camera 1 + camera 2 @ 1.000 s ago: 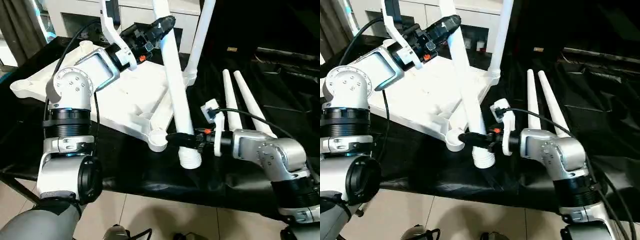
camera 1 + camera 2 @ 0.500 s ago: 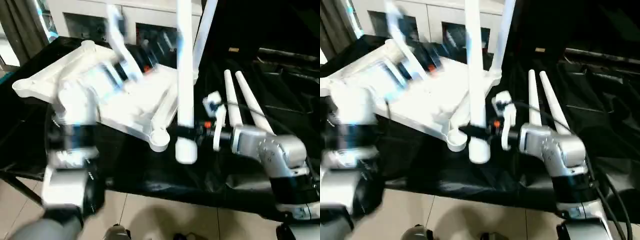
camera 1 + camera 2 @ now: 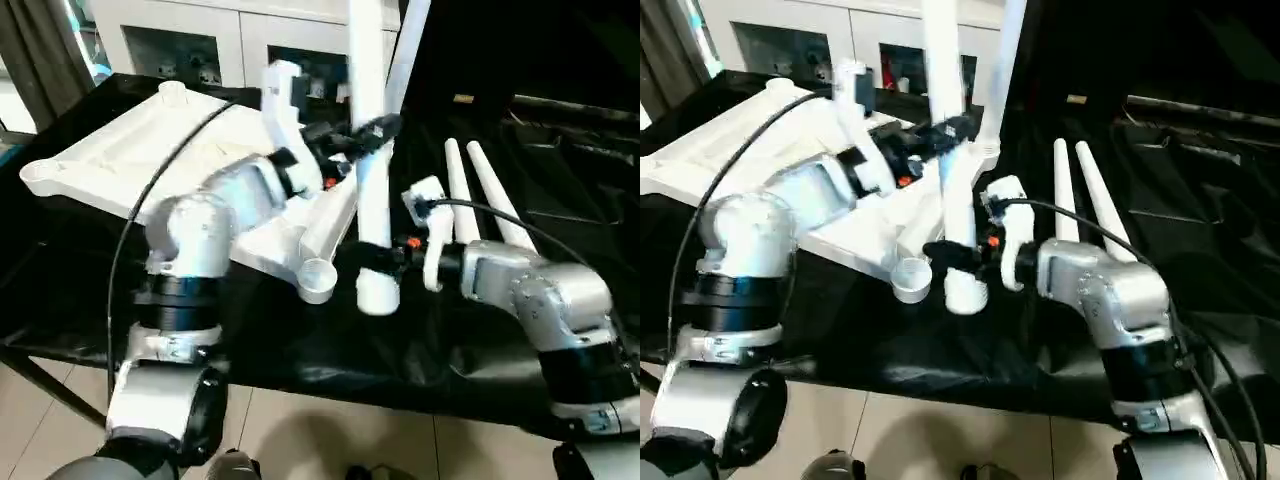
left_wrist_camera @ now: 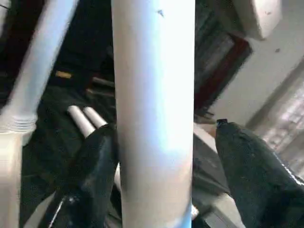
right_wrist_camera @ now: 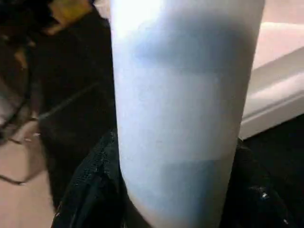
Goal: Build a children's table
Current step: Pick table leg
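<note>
Standing almost upright near the middle of the scene was a long white leg (image 3: 366,150), round and smooth, wider at its lower end, which hung just above the black cloth (image 3: 300,340). The right gripper (image 3: 378,262) was clamped on this leg close to its lower end, one black finger on each side, and the wrist view showed the leg pressed between the fingers (image 5: 90,190). The left gripper (image 3: 366,132) was higher on the same leg, with its fingers spread around it; in the left wrist view one finger (image 4: 95,156) lay beside the leg and the other stood clearly apart from it.

The table top (image 3: 130,160) lay upside down on the cloth to the left, all white, with raised ribs and a round socket (image 3: 317,275) at its near right corner, just beside the lower end of the held leg. A second leg (image 3: 405,50) stood already in the far right corner of the top. Two more legs (image 3: 480,200) lay side by side on the cloth to the right, their thin ends pointing away. White cabinets (image 3: 240,40) stood behind.
</note>
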